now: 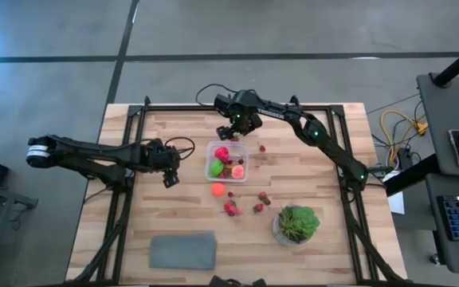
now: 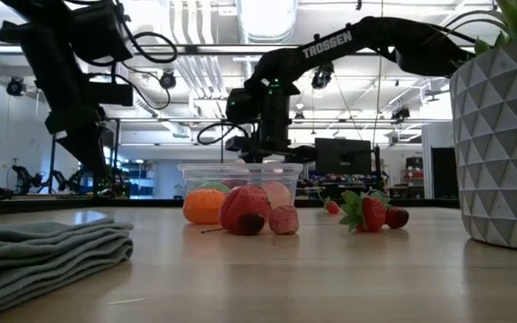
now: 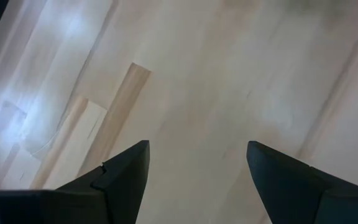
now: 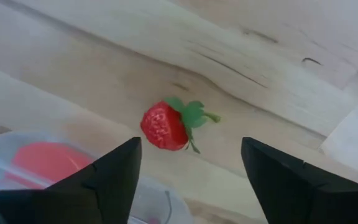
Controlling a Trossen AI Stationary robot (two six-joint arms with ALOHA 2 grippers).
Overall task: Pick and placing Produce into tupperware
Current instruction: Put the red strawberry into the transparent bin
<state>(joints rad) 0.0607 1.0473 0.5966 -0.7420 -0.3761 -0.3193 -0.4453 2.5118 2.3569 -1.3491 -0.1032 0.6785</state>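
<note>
right hand (image 1: 231,131) open, empty, above strawberry (image 4: 165,126) beside tupperware (image 1: 226,161) | left hand (image 1: 170,177) open, empty, over table (image 1: 309,159)

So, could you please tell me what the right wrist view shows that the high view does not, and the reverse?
Only the right wrist view shows a strawberry up close on the wood, leaves and all, between the open right gripper jaws.

Only the high view shows the left gripper, the grey mat, the potted plant and the orange fruit.

Both show the tupperware holding a red fruit.
</note>
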